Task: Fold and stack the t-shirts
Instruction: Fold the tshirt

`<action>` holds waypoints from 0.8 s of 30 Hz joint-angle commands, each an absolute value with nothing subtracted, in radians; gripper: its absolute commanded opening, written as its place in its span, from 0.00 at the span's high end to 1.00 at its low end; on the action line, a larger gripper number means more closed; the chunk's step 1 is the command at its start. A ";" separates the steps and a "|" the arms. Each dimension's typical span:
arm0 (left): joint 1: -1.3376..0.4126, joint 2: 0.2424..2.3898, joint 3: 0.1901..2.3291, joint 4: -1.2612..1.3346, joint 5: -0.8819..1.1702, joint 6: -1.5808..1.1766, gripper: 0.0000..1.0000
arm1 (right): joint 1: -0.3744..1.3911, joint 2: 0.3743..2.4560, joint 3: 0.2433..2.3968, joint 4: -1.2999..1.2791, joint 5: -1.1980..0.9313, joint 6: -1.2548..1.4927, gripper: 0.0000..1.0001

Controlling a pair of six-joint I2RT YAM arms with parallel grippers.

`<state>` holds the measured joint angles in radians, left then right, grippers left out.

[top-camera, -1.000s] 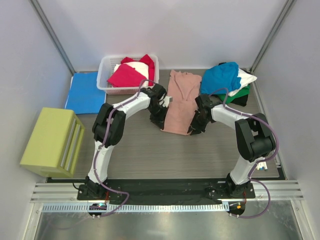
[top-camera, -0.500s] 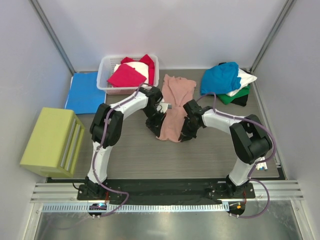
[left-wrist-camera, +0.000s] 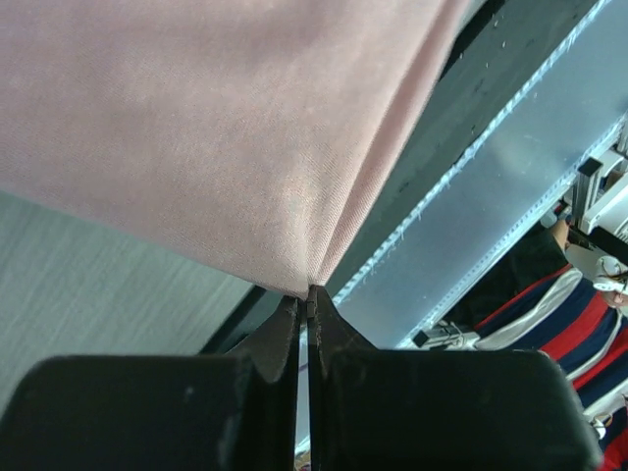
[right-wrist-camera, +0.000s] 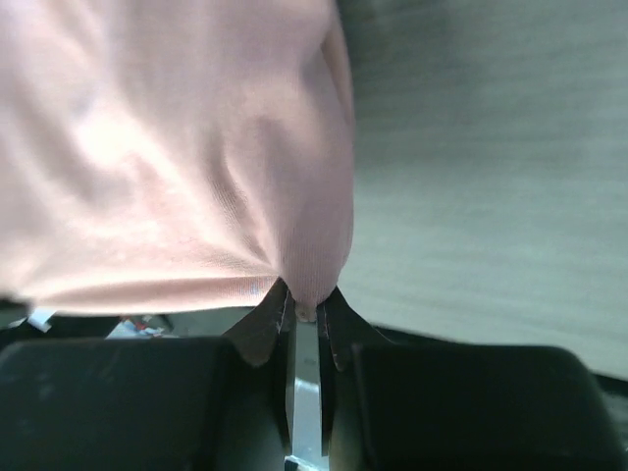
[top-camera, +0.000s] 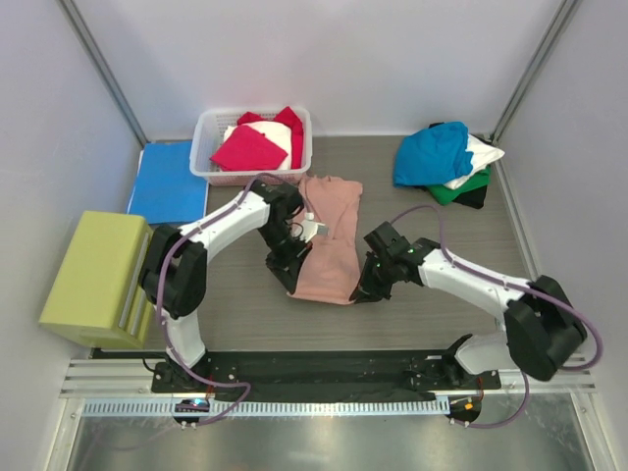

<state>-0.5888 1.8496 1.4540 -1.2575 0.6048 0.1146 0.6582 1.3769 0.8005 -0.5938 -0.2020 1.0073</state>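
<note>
The dusty-pink t-shirt (top-camera: 327, 235) lies stretched lengthwise on the table's middle, plain side up. My left gripper (top-camera: 291, 278) is shut on its near left corner, seen pinched in the left wrist view (left-wrist-camera: 306, 287). My right gripper (top-camera: 364, 288) is shut on its near right corner, seen in the right wrist view (right-wrist-camera: 306, 309). A magenta tee (top-camera: 247, 149) and a white tee (top-camera: 263, 130) lie in the white basket (top-camera: 203, 152). A teal-blue tee (top-camera: 434, 152) tops a pile with white (top-camera: 479, 155), green (top-camera: 461, 186) and black (top-camera: 475, 199) tees at back right.
A flat blue folder (top-camera: 165, 182) lies at back left beside the basket. A yellow-green box (top-camera: 101, 279) stands at the left edge. The metal rail (top-camera: 324, 373) runs along the table's near edge.
Both grippers have pulled the pink t-shirt toward the near edge and a little left, holding its near corners. The shirt has slid clear of the back-right pile.
</note>
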 commanded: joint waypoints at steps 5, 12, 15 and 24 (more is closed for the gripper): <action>-0.632 1.775 1.433 -1.419 0.600 0.129 0.98 | 0.695 1.100 0.773 -0.801 -0.138 1.141 0.99; -0.673 1.773 1.500 -1.462 0.630 0.124 0.96 | 0.716 0.977 0.744 -0.871 -0.161 1.212 0.99; -0.673 1.769 1.534 -1.483 0.632 0.112 0.96 | 0.721 0.980 0.736 -0.856 -0.173 1.220 0.99; -0.678 1.694 1.542 -1.482 0.635 0.091 0.92 | 0.744 1.031 0.808 -0.867 -0.199 1.200 0.99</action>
